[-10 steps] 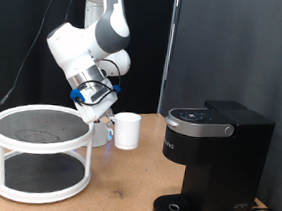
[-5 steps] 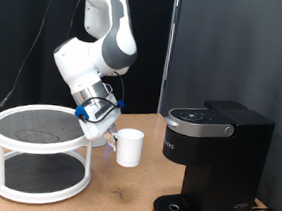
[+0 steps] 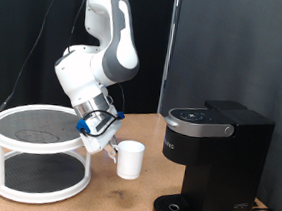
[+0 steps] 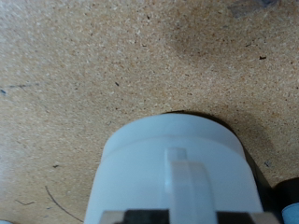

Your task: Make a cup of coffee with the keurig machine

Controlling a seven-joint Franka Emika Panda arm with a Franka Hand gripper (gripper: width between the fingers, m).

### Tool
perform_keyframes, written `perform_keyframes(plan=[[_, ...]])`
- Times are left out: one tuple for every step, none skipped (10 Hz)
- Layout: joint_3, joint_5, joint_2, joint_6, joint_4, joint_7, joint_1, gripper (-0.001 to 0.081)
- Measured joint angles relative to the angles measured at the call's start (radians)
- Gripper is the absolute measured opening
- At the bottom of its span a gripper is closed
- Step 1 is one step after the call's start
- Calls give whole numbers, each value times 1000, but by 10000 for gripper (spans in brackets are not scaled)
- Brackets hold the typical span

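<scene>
My gripper (image 3: 110, 146) is shut on the small white cup (image 3: 130, 160) and holds it by its handle, just above the wooden table. The cup hangs between the white rack and the black keurig machine (image 3: 211, 158), a short way to the exterior view's left of the machine. The machine's lid is down and its round drip base (image 3: 176, 209) is bare. In the wrist view the cup (image 4: 173, 168) fills the lower middle, its handle facing the camera, with the cork-like table top (image 4: 93, 65) beneath it.
A white two-tier round rack (image 3: 39, 151) with dark mesh shelves stands at the exterior view's left, close to the arm. A black curtain hangs behind the table. Bare table lies in front of the cup and rack.
The gripper has carried the cup down and towards the exterior view's right and bottom, away from the rack and nearer the machine. The machine and rack have not moved.
</scene>
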Motion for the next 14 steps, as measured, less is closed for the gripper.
perform_keyframes(plan=[[12, 2, 16, 0, 8, -3, 4, 3], [24, 2, 32, 0, 15, -4, 9, 3], [38, 4, 46, 1, 22, -4, 15, 3], [54, 25, 59, 5, 29, -17, 22, 3], [70, 53, 69, 14, 34, -36, 29, 3], [84, 75, 78, 21, 38, -46, 34, 3], [96, 96, 83, 28, 43, -51, 39, 3], [108, 115, 86, 34, 48, -55, 41, 3], [118, 127, 90, 39, 55, -57, 43, 3], [126, 134, 97, 43, 62, -57, 43, 3], [133, 140, 103, 45, 68, -57, 44, 3], [140, 151, 108, 52, 76, -57, 44, 3], [150, 166, 111, 62, 85, -57, 44, 3], [161, 178, 117, 70, 95, -56, 44, 3]])
